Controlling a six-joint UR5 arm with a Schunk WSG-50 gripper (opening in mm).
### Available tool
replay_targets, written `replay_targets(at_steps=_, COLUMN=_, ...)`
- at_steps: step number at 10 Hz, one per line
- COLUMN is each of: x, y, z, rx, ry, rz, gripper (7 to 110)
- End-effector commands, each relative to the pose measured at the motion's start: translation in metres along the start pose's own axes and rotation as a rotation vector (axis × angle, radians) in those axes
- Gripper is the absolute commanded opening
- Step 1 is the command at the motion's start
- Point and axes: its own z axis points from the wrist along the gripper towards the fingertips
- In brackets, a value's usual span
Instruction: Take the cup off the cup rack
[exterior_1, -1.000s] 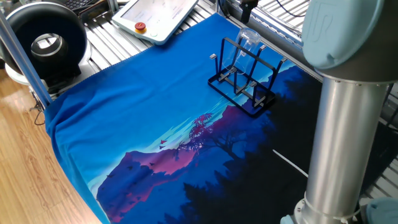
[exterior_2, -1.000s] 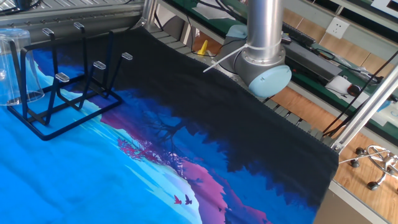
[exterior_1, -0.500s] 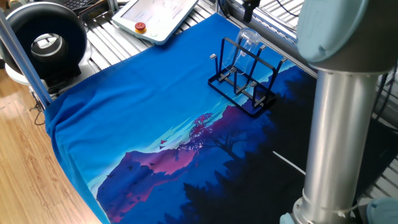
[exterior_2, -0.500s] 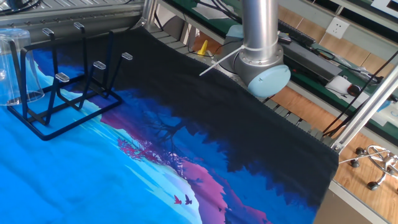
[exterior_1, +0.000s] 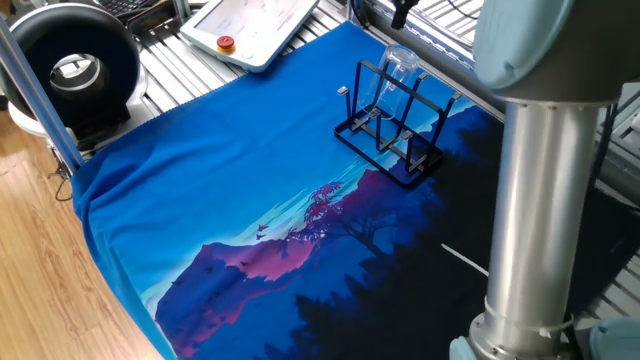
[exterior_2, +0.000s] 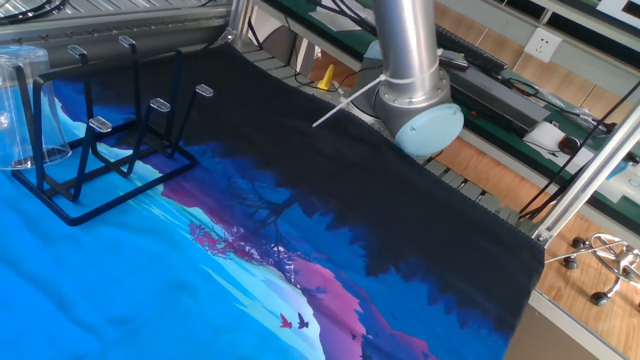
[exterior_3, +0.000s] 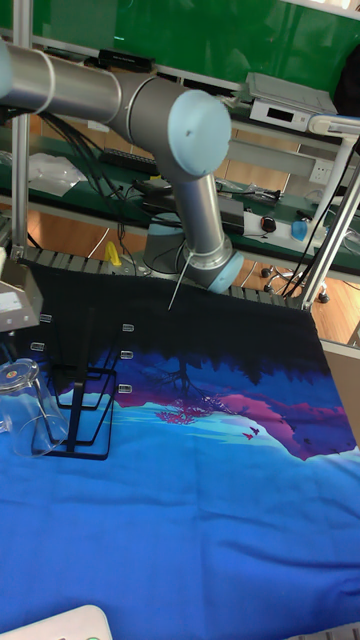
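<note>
The clear cup (exterior_1: 400, 62) hangs upside down over a peg at the far end of the black wire cup rack (exterior_1: 390, 135), near the back edge of the cloth. From the other side the cup (exterior_2: 24, 105) shows at the left edge beside the rack (exterior_2: 110, 150), and the tall view has the cup (exterior_3: 22, 405) left of the rack (exterior_3: 80, 410). Only a dark piece of my gripper (exterior_1: 402, 10) shows, at the top edge just beyond the cup. A grey block of the gripper (exterior_3: 12, 297) sits above the cup. Its fingers are partly in view.
A blue printed cloth (exterior_1: 250, 200) covers the table. My arm's thick grey column (exterior_1: 540, 200) rises at the right front. A white teach pendant (exterior_1: 255, 25) and a black round device (exterior_1: 75, 70) lie beyond the cloth's left side. A silver-grey metal frame (exterior_2: 480, 90) borders the table.
The arm's column and upper joint have swung slightly to the left in one fixed view. The cup and rack have not moved.
</note>
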Motion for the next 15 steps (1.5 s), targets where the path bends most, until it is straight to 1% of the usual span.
replay_targets(at_steps=1, x=0.001, y=-0.009, z=-0.003, rx=-0.054, ry=0.02, rz=0.011, gripper=22)
replay_targets(at_steps=2, x=0.007, y=-0.013, z=-0.002, rx=-0.05, ry=0.054, rz=0.005, gripper=66)
replay_targets(at_steps=3, x=0.017, y=-0.014, z=-0.002, rx=-0.051, ry=0.096, rz=0.006, gripper=66)
replay_targets(at_steps=4, x=0.004, y=-0.016, z=-0.001, rx=-0.048, ry=0.046, rz=-0.005, gripper=66)
replay_targets(at_steps=5, x=0.009, y=-0.012, z=-0.002, rx=-0.055, ry=0.057, rz=0.006, gripper=66)
replay_targets(at_steps=6, x=0.012, y=-0.014, z=0.001, rx=-0.038, ry=0.06, rz=0.017, gripper=88)
replay_targets(at_steps=8, x=0.011, y=-0.009, z=0.021, rx=-0.031, ry=0.041, rz=0.065, gripper=88)
replay_targets(at_steps=9, x=0.012, y=-0.004, z=0.028, rx=-0.036, ry=0.039, rz=0.086, gripper=88)
replay_targets(at_steps=11, x=0.014, y=0.004, z=0.036, rx=-0.064, ry=0.038, rz=0.131, gripper=88)
replay_targets(at_steps=12, x=0.013, y=0.01, z=0.034, rx=-0.093, ry=0.039, rz=0.14, gripper=88)
replay_targets(at_steps=13, x=0.006, y=0.004, z=0.035, rx=-0.076, ry=0.02, rz=0.134, gripper=88)
replay_targets(at_steps=14, x=0.0, y=-0.007, z=0.038, rx=-0.038, ry=-0.008, rz=0.12, gripper=88)
replay_targets(at_steps=15, x=-0.002, y=-0.015, z=0.039, rx=-0.008, ry=-0.024, rz=0.121, gripper=88)
